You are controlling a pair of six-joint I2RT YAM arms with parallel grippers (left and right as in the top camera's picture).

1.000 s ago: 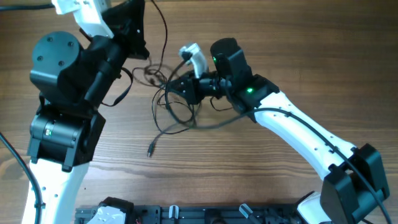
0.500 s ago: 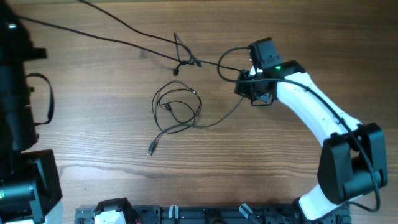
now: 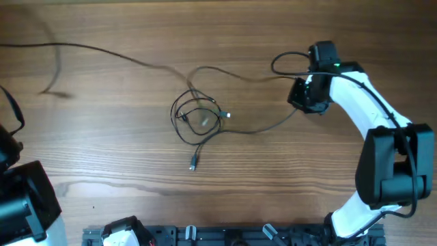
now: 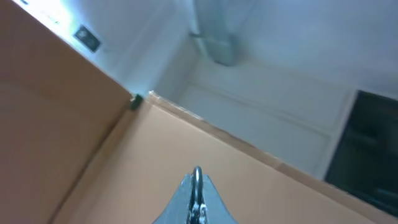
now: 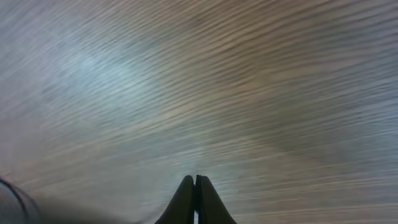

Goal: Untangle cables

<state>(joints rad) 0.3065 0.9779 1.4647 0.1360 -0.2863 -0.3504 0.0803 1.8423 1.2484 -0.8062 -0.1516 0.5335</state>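
Judging by their look, the cables point(image 3: 198, 119) were light, limp and very thin. They would slide across the table point(image 3: 307, 178) at the slightest pull and tighten into a knot if tugged hard. A free strand just outside the coil, or the stiffer plug point(image 3: 193, 164) lying below it, looked the safest place to take hold.

The coil lay in loose loops near the middle of the table. One long strand ran off towards the far left edge. Two more led right, up to the right fingers point(image 3: 300, 101). In the right wrist view those fingers point(image 5: 186, 202) were pressed together over blurred wood. No wire showed between them, though the strands ending there suggested they pinched one. The left fingers point(image 4: 186, 205) were also closed, pointing up at walls and ceiling. Whether they held a wire could not be told.

Half a second earlier the right fingers had been nearer the coil. Since then they had drawn away to the right, and the plug had slid a little to the right, while the coil had stayed in place. The long strand, which earlier climbed to the top edge, now lay lower and flatter. The left arm point(image 3: 20, 205) had risen, and only part of it still showed in the lower left corner.
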